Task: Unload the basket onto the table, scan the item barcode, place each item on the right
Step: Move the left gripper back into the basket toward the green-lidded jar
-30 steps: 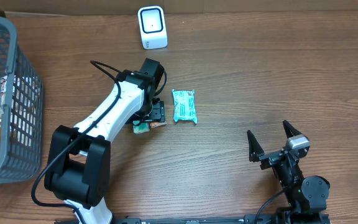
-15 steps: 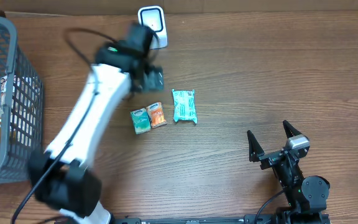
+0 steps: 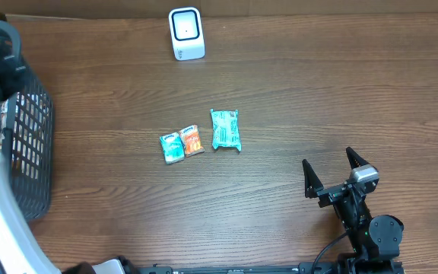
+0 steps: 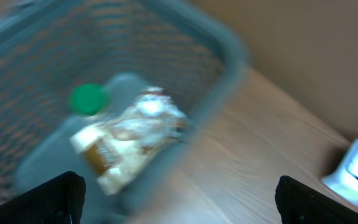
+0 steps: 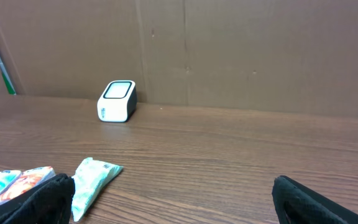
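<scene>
Bare table (image 3: pixel 318 99) surrounds the packets (image 3: pixel 192 141); basket (image 3: pixel 29 144) walls the left.

The table (image 3: pixel 318 91) is brown wood with visible grain and a smooth, low-sheen finish. The scanner (image 3: pixel 186 33) looks like glossy white plastic. Near the scanner, the teal packet (image 3: pixel 225 129) and two small packets (image 3: pixel 181 144) are crinkled, shiny film. Far from the scanner, the basket (image 3: pixel 33 144) is grey plastic lattice. Behind the scanner, the wall (image 5: pixel 229 50) looks like matt brown cardboard.

Blurred basket (image 4: pixel 230 57) contents, left tool (image 4: pixel 178 200) cropped at bottom edge
</scene>
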